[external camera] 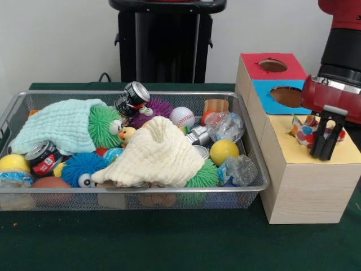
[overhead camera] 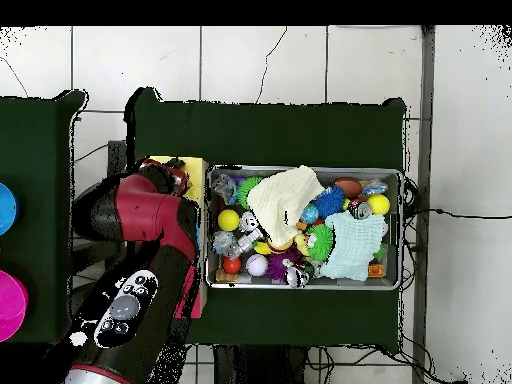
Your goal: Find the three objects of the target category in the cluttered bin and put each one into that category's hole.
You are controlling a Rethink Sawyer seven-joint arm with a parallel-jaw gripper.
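The green table (external camera: 169, 243) carries the wire bin (external camera: 248, 189) and wooden box (external camera: 304, 192).

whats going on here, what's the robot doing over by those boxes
The red robot arm has its claw over the yellow-topped box, right at a spotted cloth that sits bunched on the yellow top where the hole would be. The hole itself is hidden. Whether the claw grips the cloth can't be told. Beside the box, the wire mesh bin is full of balls, cans and fuzzy toys, with a cream waffle towel and a mint-green towel lying on top.

Wire bin (external camera: 248, 141) left of the box row (external camera: 299, 169); pincer (external camera: 327, 148) over nearest box, at a cloth (external camera: 307, 131).
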